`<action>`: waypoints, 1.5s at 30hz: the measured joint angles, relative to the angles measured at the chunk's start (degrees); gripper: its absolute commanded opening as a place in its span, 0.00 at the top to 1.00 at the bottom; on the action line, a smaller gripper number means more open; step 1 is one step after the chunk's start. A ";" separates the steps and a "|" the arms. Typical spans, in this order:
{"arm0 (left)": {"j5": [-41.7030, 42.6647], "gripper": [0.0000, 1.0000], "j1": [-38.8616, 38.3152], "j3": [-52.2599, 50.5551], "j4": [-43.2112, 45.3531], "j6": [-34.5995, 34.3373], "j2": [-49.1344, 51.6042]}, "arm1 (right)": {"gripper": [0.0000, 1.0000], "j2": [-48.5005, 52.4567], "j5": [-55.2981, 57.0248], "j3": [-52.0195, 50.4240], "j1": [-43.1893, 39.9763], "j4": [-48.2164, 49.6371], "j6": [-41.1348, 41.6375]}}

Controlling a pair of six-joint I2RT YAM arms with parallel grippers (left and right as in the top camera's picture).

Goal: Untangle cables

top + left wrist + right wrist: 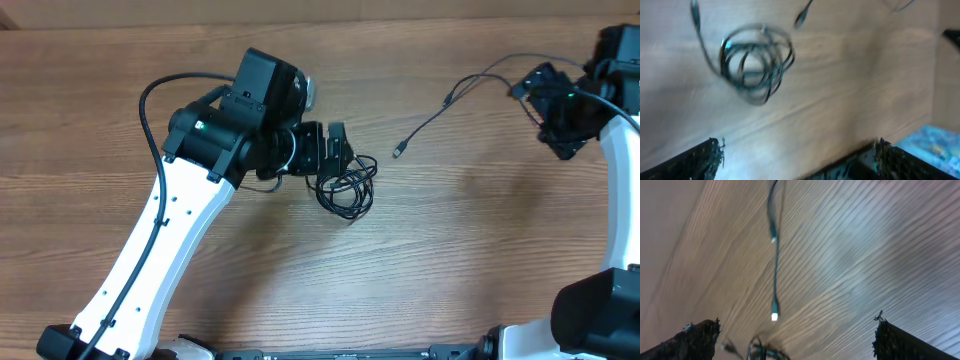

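Note:
A small coiled bundle of thin black cable (347, 186) lies on the wooden table, just right of my left gripper (335, 150). That gripper is open and holds nothing. In the left wrist view the coil (757, 62) sits beyond the wide-apart fingertips (702, 159), blurred. A second cable (425, 128) runs loose from the upper right to a metal-tipped plug (400, 150). My right gripper (528, 92) hovers near that cable's far end, open and empty. In the right wrist view the cable (775, 275) stretches away, its plug (774, 315) bright, between the spread fingers of the gripper (797, 337).
The wooden table (470, 250) fills the view. Thicker black cables run along the left arm (150, 130) and near the right arm (615, 110). A blue patch (935, 142) shows at the left wrist view's right edge.

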 measured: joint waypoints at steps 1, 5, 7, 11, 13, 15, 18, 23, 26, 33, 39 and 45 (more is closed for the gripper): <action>0.15 0.00 -0.02 0.00 -0.85 0.33 0.00 | 0.00 0.00 -0.02 0.00 0.96 0.02 0.00; 0.17 0.00 -0.02 0.00 -2.21 1.92 0.00 | 0.00 0.07 -0.42 0.00 5.38 1.22 0.92; 0.07 0.00 -0.02 0.00 -2.29 2.56 0.00 | 0.00 0.55 -0.37 0.00 7.76 2.60 1.62; -0.59 0.00 -0.02 0.00 -2.29 2.84 0.00 | 0.00 3.45 0.63 0.00 11.04 3.67 2.38; -0.85 0.00 -0.02 0.00 -2.32 2.95 0.00 | 0.00 5.46 0.72 0.00 11.58 3.65 2.56; -0.98 0.00 -0.02 0.00 -2.56 2.95 0.00 | 0.00 7.43 0.85 0.00 11.69 3.65 2.80; -1.16 0.00 -0.02 0.00 -4.83 2.97 0.00 | 0.00 8.79 0.94 -0.11 11.72 3.67 2.89; -1.29 0.00 -0.02 0.00 -10.47 2.97 0.00 | 0.00 8.83 1.11 -0.11 11.72 4.59 3.04; -0.39 0.00 -0.02 0.00 -11.80 2.97 0.00 | 0.00 8.83 1.14 -0.11 11.72 3.26 3.02; 1.86 0.00 -0.02 0.00 -10.80 2.95 0.00 | 0.00 8.83 1.11 -0.11 11.72 2.51 3.04; 2.21 0.00 -0.02 0.00 -9.92 2.95 0.00 | 0.00 8.83 1.09 -0.11 11.72 7.50 3.02; 3.02 0.00 -0.02 0.00 -9.90 3.10 0.00 | 0.01 8.83 1.27 -0.11 11.72 13.53 3.02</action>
